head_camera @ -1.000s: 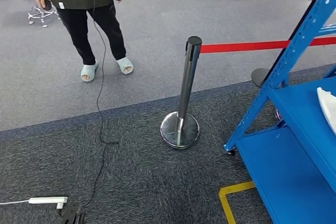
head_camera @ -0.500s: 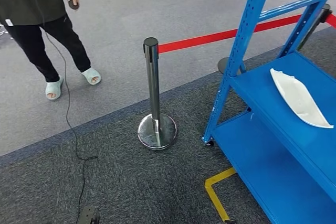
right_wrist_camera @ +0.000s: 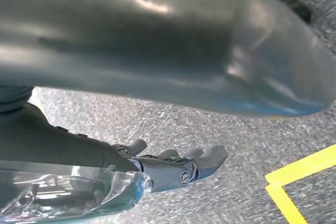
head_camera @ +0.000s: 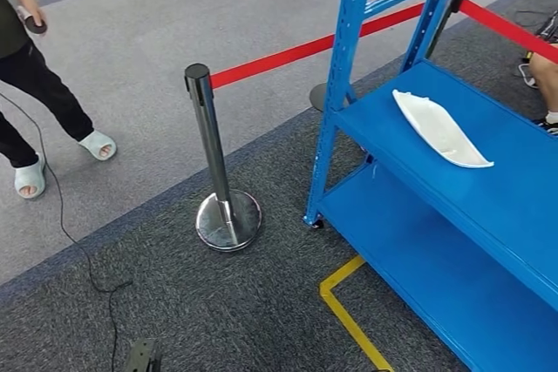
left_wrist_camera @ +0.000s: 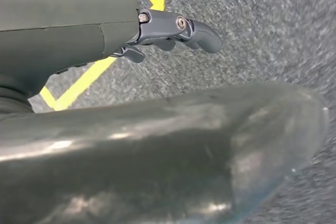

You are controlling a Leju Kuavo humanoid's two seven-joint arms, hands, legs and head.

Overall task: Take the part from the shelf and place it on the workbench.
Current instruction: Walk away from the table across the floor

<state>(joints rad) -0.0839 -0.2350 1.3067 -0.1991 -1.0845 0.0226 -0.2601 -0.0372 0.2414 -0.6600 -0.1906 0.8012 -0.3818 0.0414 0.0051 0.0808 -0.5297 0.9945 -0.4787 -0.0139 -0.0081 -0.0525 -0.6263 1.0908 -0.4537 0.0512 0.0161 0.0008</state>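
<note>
1. The task's thing, a long white moulded plastic part [head_camera: 439, 130] shaped like a shallow, pointed shell, is lying on the upper deck of the blue steel shelf [head_camera: 513, 189], at about two o'clock in the head view and well apart from the robot.
2. Judging by its thin walls and pale finish, the part is likely light and fairly stiff, though it may be flexing a little at its tapering tips and could be slipping on smooth fingers.
3. A hold across the wider middle, over the raised long edge, is looking safer than a pinch at the narrow end pointing toward three o'clock; the part is resting clear of the blue uprights, so the near edge is lying open to a reach.
4. The left hand [left_wrist_camera: 174, 27] is hanging over the carpet with its dark fingers stretched out and holding nothing.
5. The right hand [right_wrist_camera: 178, 163] is likewise hanging with its fingers extended and apart, carrying nothing.
6. The floor is showing dark speckled carpet [head_camera: 217, 311] with an angle of yellow tape [head_camera: 349, 315] at six o'clock, beside the shelf's lower deck.
7. A chrome barrier post [head_camera: 214, 158] on a round base is standing at ten o'clock, carrying a red belt [head_camera: 276, 60] running off behind the shelf.
8. A person in dark trousers and pale slippers [head_camera: 30, 102] is standing at nine o'clock on lighter grey carpet, with a black cable [head_camera: 65, 233] trailing across the floor.
</note>
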